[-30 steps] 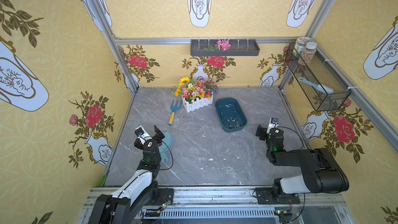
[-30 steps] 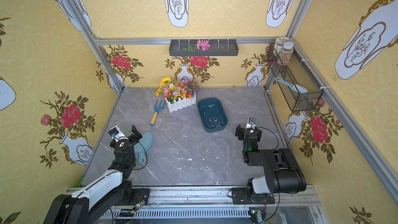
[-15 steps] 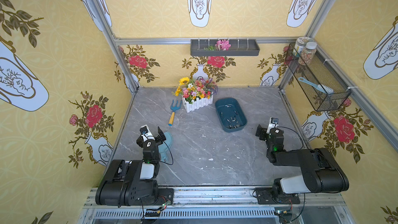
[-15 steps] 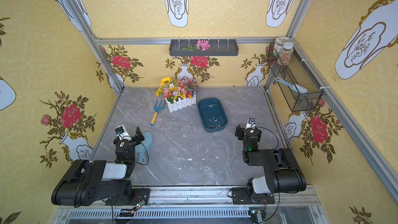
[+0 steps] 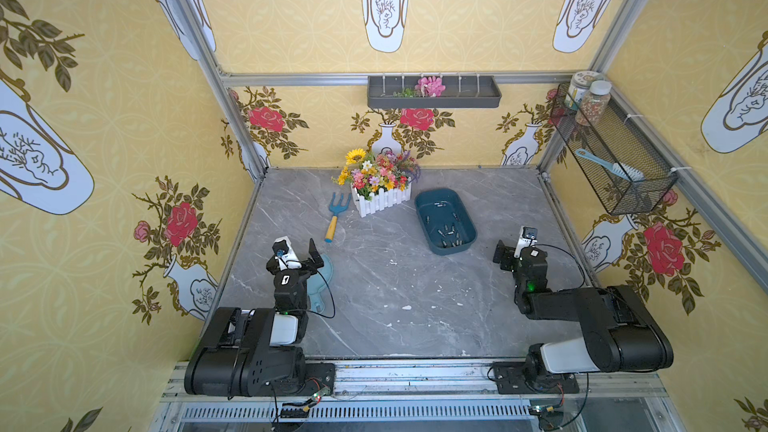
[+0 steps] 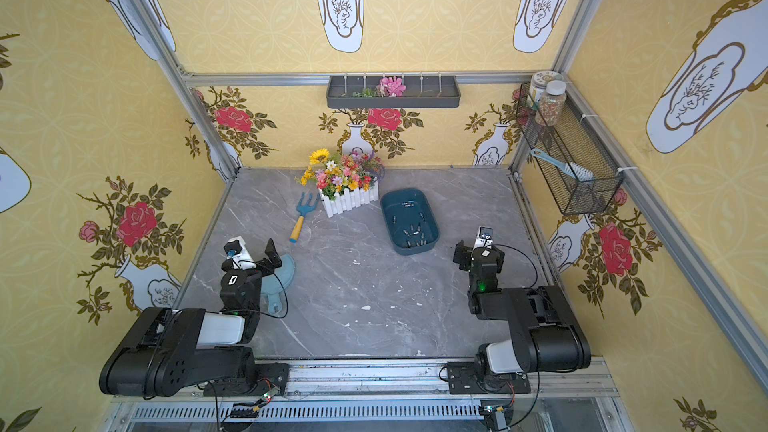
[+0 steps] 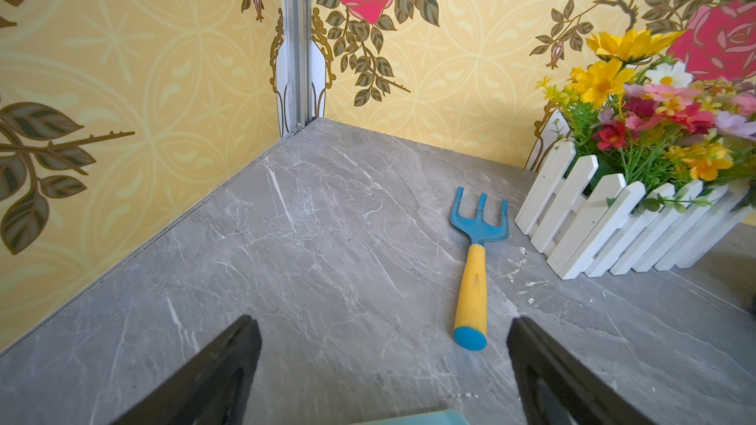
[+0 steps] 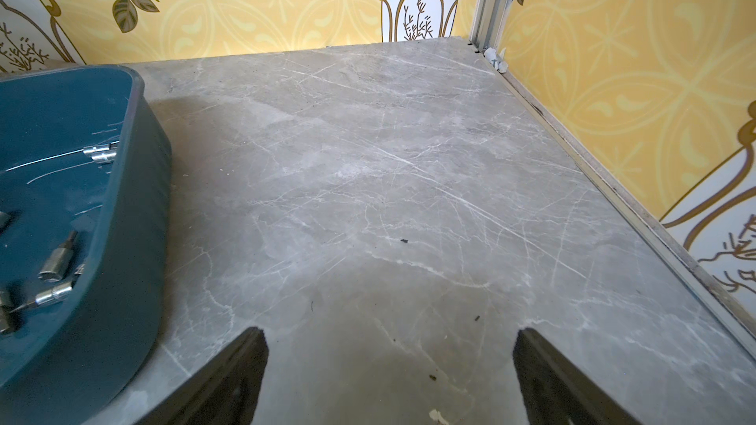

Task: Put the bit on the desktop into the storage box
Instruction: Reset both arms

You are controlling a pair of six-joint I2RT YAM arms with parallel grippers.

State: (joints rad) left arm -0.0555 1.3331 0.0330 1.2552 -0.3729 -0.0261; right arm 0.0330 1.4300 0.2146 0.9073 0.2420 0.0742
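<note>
Desktop (image 5: 374, 305): grey veined marble between yellow floral walls (image 5: 299, 27).
Storage box (image 5: 445, 220): held metal bits (image 8: 57, 263).
Your left gripper (image 7: 382, 325): jaws stood apart, empty.
Your right gripper (image 8: 390, 333): the same.

One storage box (image 8: 122, 247), one garden fork (image 7: 475, 267)
</note>
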